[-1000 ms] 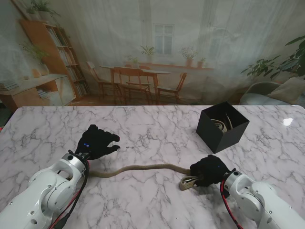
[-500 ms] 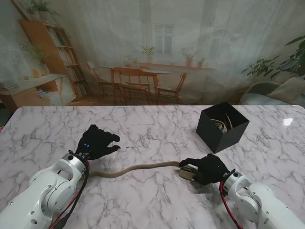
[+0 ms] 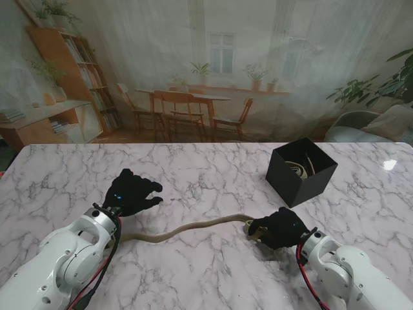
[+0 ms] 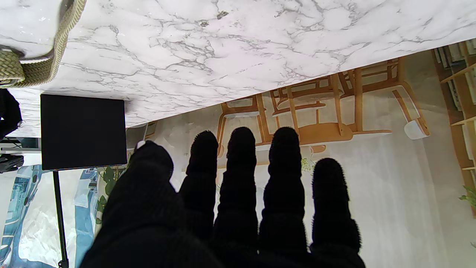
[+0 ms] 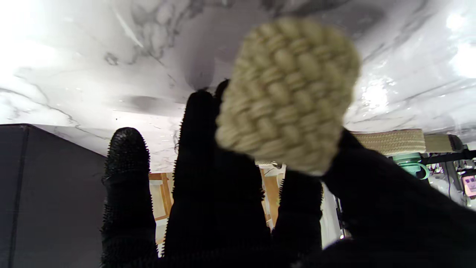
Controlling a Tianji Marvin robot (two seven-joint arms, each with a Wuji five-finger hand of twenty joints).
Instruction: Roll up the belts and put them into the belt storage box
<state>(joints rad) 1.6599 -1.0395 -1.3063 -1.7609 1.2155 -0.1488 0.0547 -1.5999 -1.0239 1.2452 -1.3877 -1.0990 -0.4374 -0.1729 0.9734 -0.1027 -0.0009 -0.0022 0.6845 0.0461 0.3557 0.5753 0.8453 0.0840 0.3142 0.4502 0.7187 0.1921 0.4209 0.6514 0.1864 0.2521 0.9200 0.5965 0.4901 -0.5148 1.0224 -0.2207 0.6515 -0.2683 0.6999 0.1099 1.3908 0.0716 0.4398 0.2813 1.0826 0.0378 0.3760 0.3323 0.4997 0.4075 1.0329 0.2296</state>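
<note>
- The right hand, in a black glove, sits in the lower right of the stand's view, clenched around one end of a woven tan belt.
- In the right wrist view the belt's braided end fills the middle of the frame, pressed between the thumb and the fingers.
- From that hand the belt snakes across the marble table toward the lower left, lying flat in a shallow S, and its far end disappears under the left forearm.
- The left hand rests at the left of centre in the stand's view, fingers spread and grasping nothing; it lies farther from me than the belt and apart from it.
- In the left wrist view the five gloved fingers stick out straight and separate, with a loop of belt in the upper left corner.
- The black storage box stands open at the right of centre, beyond the right hand and apart from it.
- Inside the box a pale coiled belt shows.
</note>
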